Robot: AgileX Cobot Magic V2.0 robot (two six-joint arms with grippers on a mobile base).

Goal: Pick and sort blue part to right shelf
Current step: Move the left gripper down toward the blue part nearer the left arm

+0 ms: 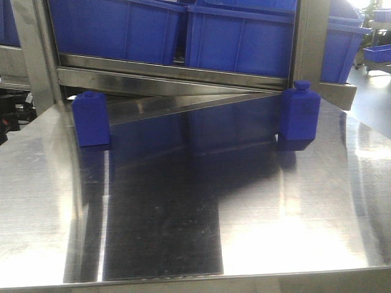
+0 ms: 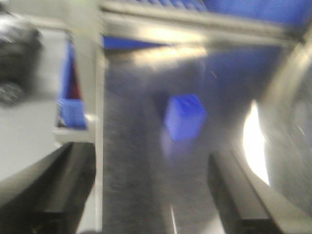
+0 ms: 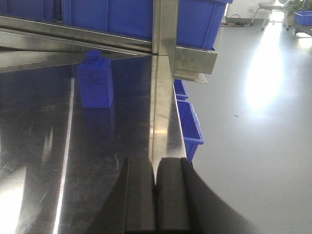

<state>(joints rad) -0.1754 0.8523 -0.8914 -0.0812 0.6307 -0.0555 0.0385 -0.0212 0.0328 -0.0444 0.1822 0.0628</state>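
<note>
The blue part [image 1: 91, 119], a squat solid-blue block with a low knob, stands upright at the back left of the steel table [image 1: 183, 244]. In the blurred left wrist view the blue part [image 2: 184, 116] lies ahead of my left gripper [image 2: 151, 195], which is open and empty, well short of it. A taller blue block [image 1: 299, 116] with bevelled shoulders stands at the back right. In the right wrist view that taller block [image 3: 96, 80] is ahead and to the left of my right gripper [image 3: 156, 195], which is shut on nothing. The shelf's steel rail [image 1: 183, 72] with blue crates [image 1: 238, 36] runs behind both blocks.
A steel upright post [image 3: 163, 48] rises at the table's right edge. Small blue bins [image 3: 187, 117] sit below that edge, over the grey floor [image 3: 253, 146]. In the left wrist view another post [image 2: 85, 73] and a blue bin [image 2: 73, 112] stand to the left.
</note>
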